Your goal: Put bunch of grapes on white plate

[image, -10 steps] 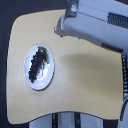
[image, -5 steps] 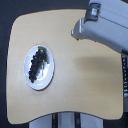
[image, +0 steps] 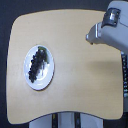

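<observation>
From my station I see a light wooden table [image: 75, 60] with rounded corners against a dark floor, and very little on it. The white plate [image: 39, 67] sits toward the exterior view's left, and the bunch of grapes [image: 36, 64] lies on it, dark and elongated, with its green stem toward the far rim. Over the last second the arm has pulled away toward the exterior view's upper right, and the gripper [image: 91, 38] now hangs well apart from the plate, holding nothing I can make out. Its jaws are too blurred for me to say whether they are spread or closed. I judge the placing done and the arm simply retreating.
</observation>
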### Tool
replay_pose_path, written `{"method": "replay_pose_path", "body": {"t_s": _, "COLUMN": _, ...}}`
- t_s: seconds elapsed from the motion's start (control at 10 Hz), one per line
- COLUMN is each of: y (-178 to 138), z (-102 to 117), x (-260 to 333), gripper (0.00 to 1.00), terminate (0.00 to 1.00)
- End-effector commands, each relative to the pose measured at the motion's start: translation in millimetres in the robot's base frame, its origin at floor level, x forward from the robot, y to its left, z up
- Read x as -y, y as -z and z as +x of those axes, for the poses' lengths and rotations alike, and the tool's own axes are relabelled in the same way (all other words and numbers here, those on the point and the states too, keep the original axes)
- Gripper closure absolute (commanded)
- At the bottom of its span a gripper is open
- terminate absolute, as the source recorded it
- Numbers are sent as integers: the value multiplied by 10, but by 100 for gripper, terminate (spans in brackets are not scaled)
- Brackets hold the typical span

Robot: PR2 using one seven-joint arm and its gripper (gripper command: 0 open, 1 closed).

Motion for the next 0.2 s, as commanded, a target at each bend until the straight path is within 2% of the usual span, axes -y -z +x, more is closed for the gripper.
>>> {"method": "replay_pose_path", "body": {"t_s": 0.0, "y": -38, "z": 44, "x": 488, "gripper": 0, "terminate": 0}}
{"method": "replay_pose_path", "body": {"t_s": 0.1, "y": -48, "z": 80, "x": 553, "gripper": 0, "terminate": 100}}
